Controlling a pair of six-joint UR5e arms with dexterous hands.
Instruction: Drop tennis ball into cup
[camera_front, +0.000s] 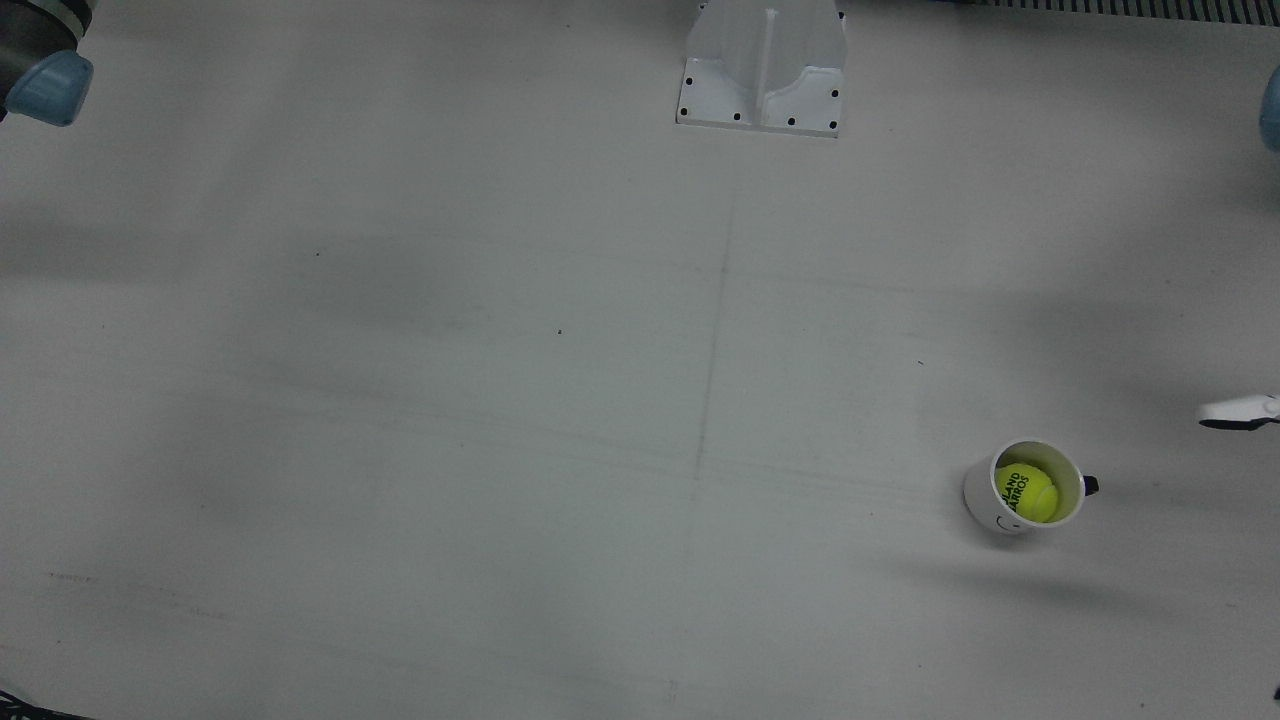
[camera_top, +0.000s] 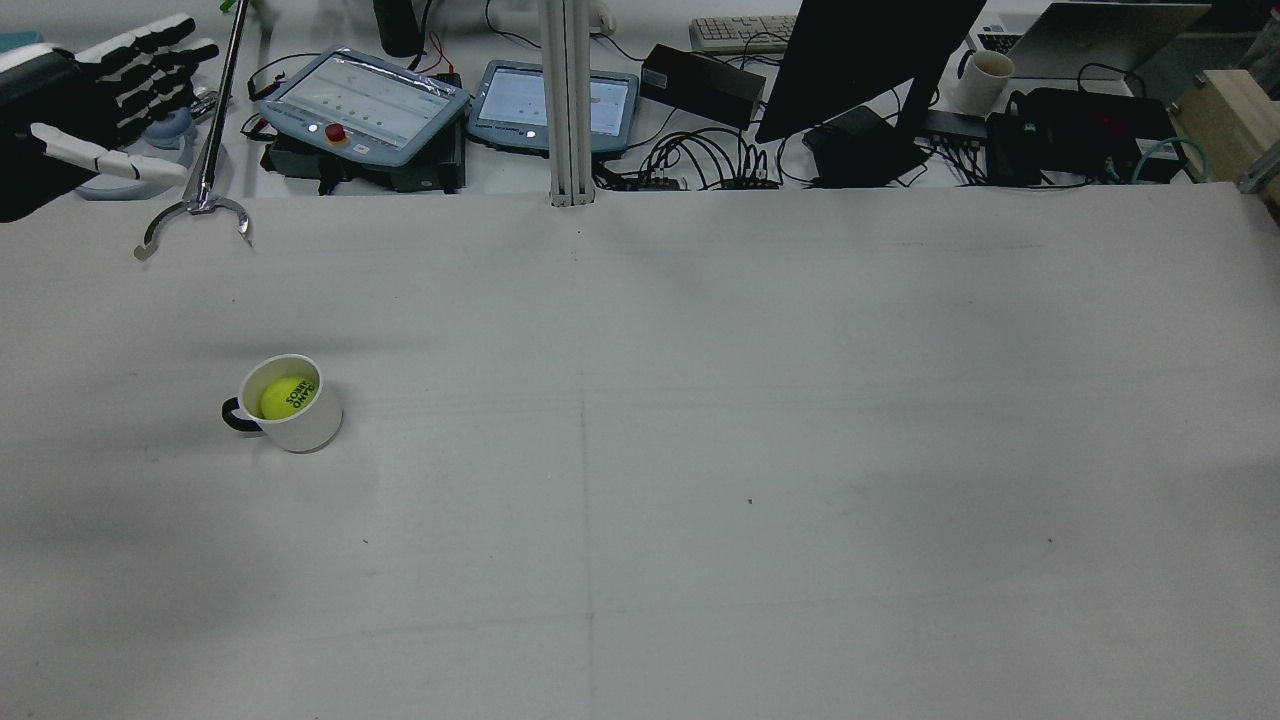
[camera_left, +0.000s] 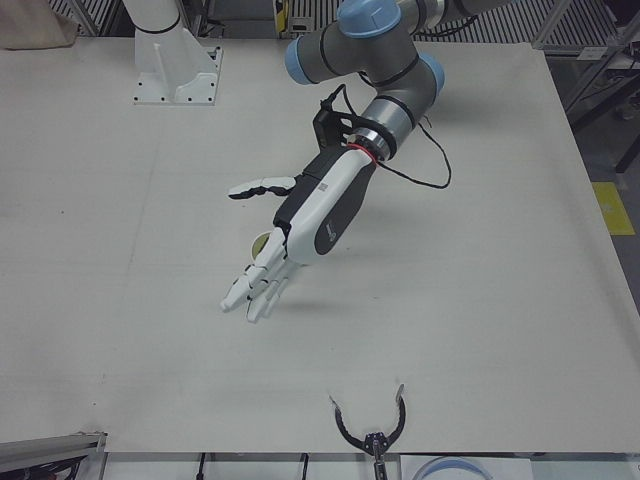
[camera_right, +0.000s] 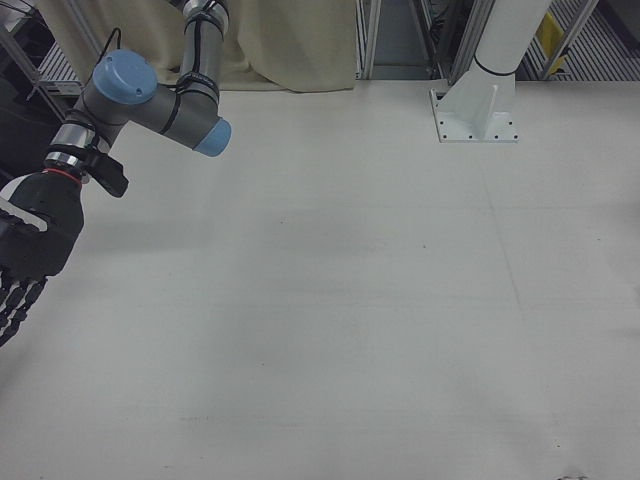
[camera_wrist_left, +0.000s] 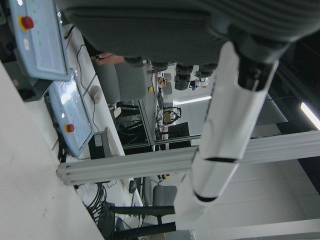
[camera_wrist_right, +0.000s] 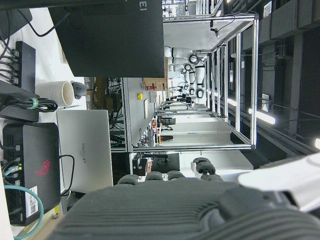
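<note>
The yellow-green tennis ball (camera_front: 1026, 492) lies inside the white cup (camera_front: 982, 503), which stands upright with its dark handle at the side. In the rear view the ball (camera_top: 288, 397) and the cup (camera_top: 308, 430) are at the table's left. My left hand (camera_top: 95, 105) is open and empty, raised to the left of the cup. In the left-front view the left hand (camera_left: 300, 225) hides most of the cup (camera_left: 261, 241). My right hand (camera_right: 25, 255) is open and empty at the right-front view's left edge, far from the cup.
A metal grabber claw (camera_top: 195, 215) rests on the far left edge of the table and also shows in the left-front view (camera_left: 372, 428). A white pedestal (camera_front: 760, 75) stands at the robot's side. Teach pendants (camera_top: 365, 100), cables and a monitor lie beyond the far edge.
</note>
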